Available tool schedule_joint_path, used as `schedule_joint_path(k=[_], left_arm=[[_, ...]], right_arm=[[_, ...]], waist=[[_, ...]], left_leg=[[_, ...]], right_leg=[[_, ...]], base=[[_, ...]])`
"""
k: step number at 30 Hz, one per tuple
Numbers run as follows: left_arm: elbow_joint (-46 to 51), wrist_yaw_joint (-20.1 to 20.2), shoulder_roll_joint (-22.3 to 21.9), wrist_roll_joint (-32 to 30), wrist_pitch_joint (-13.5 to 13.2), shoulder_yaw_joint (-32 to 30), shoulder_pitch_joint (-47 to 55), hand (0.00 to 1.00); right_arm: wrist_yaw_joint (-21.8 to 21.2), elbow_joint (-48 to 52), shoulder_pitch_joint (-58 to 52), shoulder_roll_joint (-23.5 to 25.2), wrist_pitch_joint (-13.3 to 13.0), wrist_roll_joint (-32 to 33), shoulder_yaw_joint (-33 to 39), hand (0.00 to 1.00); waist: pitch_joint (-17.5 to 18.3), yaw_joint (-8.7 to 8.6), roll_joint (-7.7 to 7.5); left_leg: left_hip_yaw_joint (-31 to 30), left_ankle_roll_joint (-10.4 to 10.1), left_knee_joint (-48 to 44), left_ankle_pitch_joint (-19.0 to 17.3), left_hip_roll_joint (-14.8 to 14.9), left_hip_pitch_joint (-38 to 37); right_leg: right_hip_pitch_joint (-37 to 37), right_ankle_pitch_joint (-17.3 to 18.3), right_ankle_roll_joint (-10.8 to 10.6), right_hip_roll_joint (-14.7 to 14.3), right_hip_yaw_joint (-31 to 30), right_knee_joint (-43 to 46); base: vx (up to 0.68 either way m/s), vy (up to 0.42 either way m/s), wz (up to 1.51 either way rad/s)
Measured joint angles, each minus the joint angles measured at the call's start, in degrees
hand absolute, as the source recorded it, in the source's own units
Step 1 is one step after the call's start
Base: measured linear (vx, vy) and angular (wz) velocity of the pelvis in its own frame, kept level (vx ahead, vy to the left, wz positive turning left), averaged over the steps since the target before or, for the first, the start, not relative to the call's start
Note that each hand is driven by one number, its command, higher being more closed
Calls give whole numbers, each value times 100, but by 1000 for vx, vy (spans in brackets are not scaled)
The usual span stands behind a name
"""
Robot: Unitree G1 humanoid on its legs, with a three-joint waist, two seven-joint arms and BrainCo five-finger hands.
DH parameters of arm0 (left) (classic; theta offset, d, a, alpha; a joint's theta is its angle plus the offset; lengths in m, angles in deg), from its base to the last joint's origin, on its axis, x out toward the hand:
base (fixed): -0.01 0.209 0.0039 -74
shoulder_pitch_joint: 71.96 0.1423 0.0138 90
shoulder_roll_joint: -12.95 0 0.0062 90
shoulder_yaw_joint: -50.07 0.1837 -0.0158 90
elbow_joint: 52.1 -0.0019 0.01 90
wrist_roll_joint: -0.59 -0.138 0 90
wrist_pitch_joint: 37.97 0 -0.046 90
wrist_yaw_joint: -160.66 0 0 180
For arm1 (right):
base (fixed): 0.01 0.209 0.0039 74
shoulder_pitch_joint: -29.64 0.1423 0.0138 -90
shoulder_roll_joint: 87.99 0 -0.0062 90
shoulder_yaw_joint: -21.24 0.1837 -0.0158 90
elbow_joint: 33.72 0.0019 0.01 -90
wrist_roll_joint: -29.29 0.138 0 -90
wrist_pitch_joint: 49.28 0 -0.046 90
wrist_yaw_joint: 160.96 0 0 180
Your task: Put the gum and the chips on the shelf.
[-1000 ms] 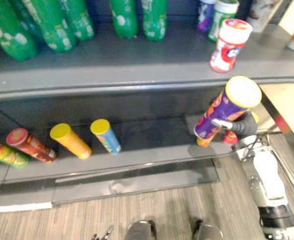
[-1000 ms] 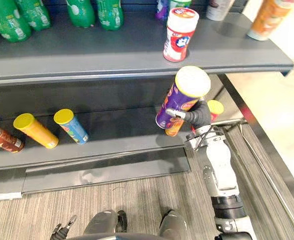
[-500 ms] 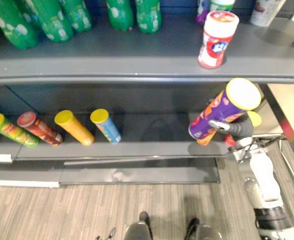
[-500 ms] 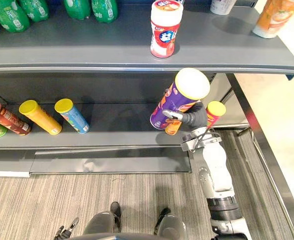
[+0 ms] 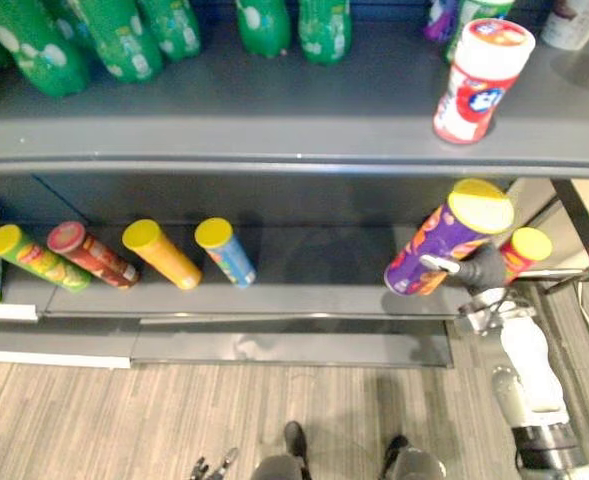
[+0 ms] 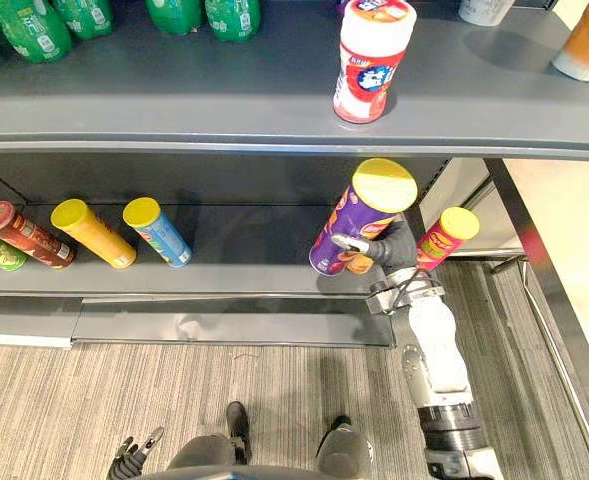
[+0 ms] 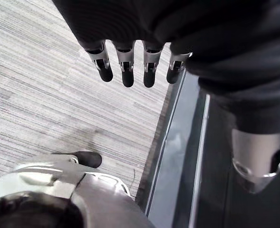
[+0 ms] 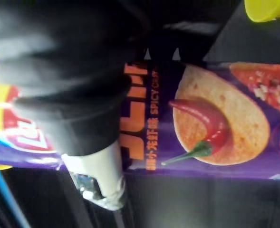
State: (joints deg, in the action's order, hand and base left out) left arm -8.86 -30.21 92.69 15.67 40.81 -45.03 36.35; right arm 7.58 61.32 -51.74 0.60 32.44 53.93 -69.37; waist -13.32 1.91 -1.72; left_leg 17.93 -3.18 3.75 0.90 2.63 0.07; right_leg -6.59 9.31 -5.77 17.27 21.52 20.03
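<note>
The purple cardboard chip can [image 6: 357, 218] with a yellow lid sits in the right hand [image 6: 392, 246], whose fingers [image 8: 59, 90] are curled round its middle while the silver thumb [image 8: 98, 176] presses the opposite side. The can is tilted, its lid end up above the fingers and its base down below them over the lower board [image 6: 244, 272] of the dark grey metal shelf [image 6: 224, 112]; I cannot tell whether the base touches that board. Just beyond the back of the hand, a red cylindrical can [image 6: 445, 237] with a yellow lid stands on the same board, near the fingers but apart from them. Above the fingers, the white-and-red plastic gum jar [image 6: 372, 62] stands upright on the shelf's upper board. Well away from the fingers across the lower board stand a blue can [image 6: 158, 233], an orange can [image 6: 95, 234], a dark red can [image 6: 25, 235] and a green can [image 5: 34, 258]. Green plastic bottles [image 6: 36, 30] stand at the back of the upper board. The left hand [image 7: 127, 72] hangs over striped grey flooring [image 7: 40, 95], its fingers straight, side by side and holding nothing.
</note>
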Motion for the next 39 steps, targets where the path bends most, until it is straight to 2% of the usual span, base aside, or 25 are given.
schedule_joint_path(k=[5, 9, 14, 18, 20, 23, 26, 28, 30, 33, 37, 39], left_arm=[[454, 12, 133, 14, -25, 132, -440, 0], [657, 106, 152, 41, -43, 170, -665, 0], [927, 138, 207, 47, -71, 486, -793, 0], [1286, 174, 217, 130, -132, 863, -980, 0], [1349, 181, 219, 275, -190, 1089, -1119, 0], [1534, 195, 219, 281, -203, 1288, -1187, 0], [1684, 191, 217, 286, -202, 1432, -1207, 0], [1687, 187, 217, 412, -198, 1543, -1243, 0], [1687, 148, 217, 506, -194, 1603, -1243, 0], [1690, 96, 212, 506, -187, 1697, -1240, 0], [1690, 79, 154, 525, -172, 1868, -1264, 0], [1684, 54, 121, 669, -123, 1897, -1273, 0]], right_arm=[[182, -301, 694, -1, 32, -226, -322, 100], [333, -393, 1140, -13, 58, -227, -484, 100], [534, -549, 1560, -87, 64, -227, -731, 100], [856, -1199, 1983, -92, 65, -268, -952, 100], [1008, -1621, 2356, -79, 49, -482, -1128, 100], [1248, -2067, 2678, -65, 20, -698, -1157, 100], [1568, -2490, 2915, -77, -111, -900, -1155, 100], [1874, -2815, 3015, -82, -229, -913, -1145, 100], [2101, -3043, 3085, -81, -276, -1004, -1146, 100], [2453, -3421, 3325, -85, -446, -1115, -1137, 100], [2992, -3775, 3662, -214, -836, -1133, -1017, 100], [3203, -3819, 3803, -211, -936, -1247, -895, 100]], waist=[[-366, 44, 68], [-611, 155, 196], [-836, 180, 325], [-1025, 202, 456], [-1089, 328, 529], [-1247, 378, 639], [-1314, 436, 736], [-1359, 454, 825], [-1369, 470, 847], [-1390, 517, 888], [-1473, 646, 1067], [-1499, 664, 1138]], left_leg=[[-115, 15, -223, -69, -22, 305], [-128, 59, -590, -208, 26, 601], [-169, 83, -1204, -350, 113, 1002], [-107, 99, -1675, -388, 221, 1343], [-114, 118, -1906, -428, 281, 1636], [-133, 155, -2071, -463, 275, 1768], [-172, 217, -2434, -553, 271, 2134], [-271, 206, -2621, -583, 293, 2352], [-294, 209, -2732, -581, 296, 2478], [-317, 236, -2816, -529, 317, 2642], [-407, 272, -2819, -423, 298, 2796], [-452, 292, -2816, -368, 293, 2897]], right_leg=[[-111, -29, -46, 77, -9, 18], [-230, -44, -71, 100, -17, 79], [-424, -43, -69, 112, -70, 314], [-525, -22, -38, 117, -91, 525], [-800, 7, -4, 115, -122, 713], [-928, 98, 40, 192, -121, 937], [-1160, 363, -53, 299, -118, 1166], [-1336, 446, -30, 341, -86, 1359], [-1446, 523, -12, 405, -60, 1525], [-1629, 562, 45, 456, -46, 1705], [-1781, 564, 54, 498, -4, 1816], [-1845, 564, 59, 504, 47, 1834]], base=[[-45, 15, 17], [-31, 0, 6], [17, 2, 12], [-7, 4, 33], [-56, -27, 2], [-83, -32, 9], [-124, -64, 9], [-133, -81, 13], [-107, -75, 16], [-91, -82, 8], [-63, -95, 8], [-24, -63, 13]])
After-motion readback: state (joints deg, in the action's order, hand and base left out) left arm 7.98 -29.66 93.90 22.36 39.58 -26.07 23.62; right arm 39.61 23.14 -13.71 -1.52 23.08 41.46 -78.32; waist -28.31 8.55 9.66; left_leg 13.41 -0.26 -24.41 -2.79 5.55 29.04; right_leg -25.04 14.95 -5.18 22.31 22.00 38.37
